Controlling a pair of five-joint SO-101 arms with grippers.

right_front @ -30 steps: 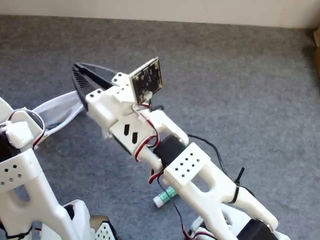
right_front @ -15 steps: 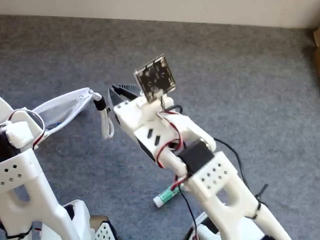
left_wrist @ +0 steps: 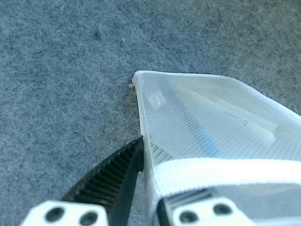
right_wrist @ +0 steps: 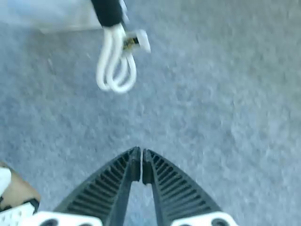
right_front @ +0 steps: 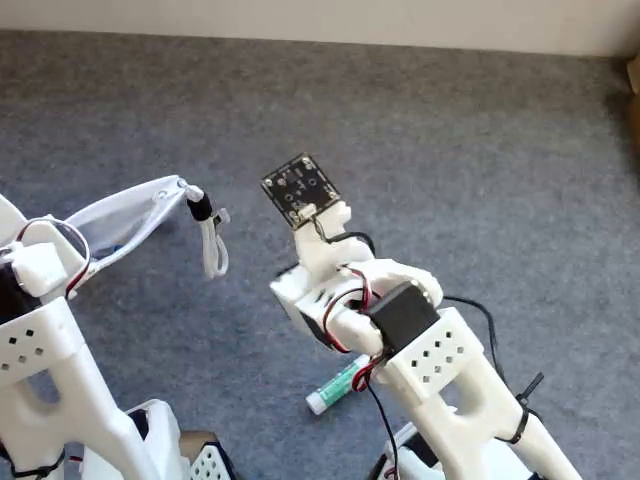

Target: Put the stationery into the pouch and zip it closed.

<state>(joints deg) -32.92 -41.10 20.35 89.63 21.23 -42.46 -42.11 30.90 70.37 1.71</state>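
Note:
The white mesh pouch (right_front: 125, 222) is held up off the grey carpet with my left gripper (left_wrist: 146, 162) shut on its edge. Through the mesh of the pouch (left_wrist: 207, 122) I see a blue pen and a white stick. From the end of the pouch hangs the zip pull (right_front: 211, 240), a black tab with a white cord loop, and nothing holds it. My right gripper (right_wrist: 141, 162) is shut on nothing and hovers over the carpet a short way from the zip pull (right_wrist: 115, 63). A green-and-white stick (right_front: 335, 387) lies on the carpet under the right arm (right_front: 400, 320).
Grey carpet (right_front: 480, 150) stretches open to the far side and the right. The left arm's white base (right_front: 60, 400) fills the near left corner. A pale wall edge runs along the far side.
The right arm has drawn back from the pouch's end toward the near side, letting the zip pull go. The pull now hangs loose. The left arm and pouch have stayed put.

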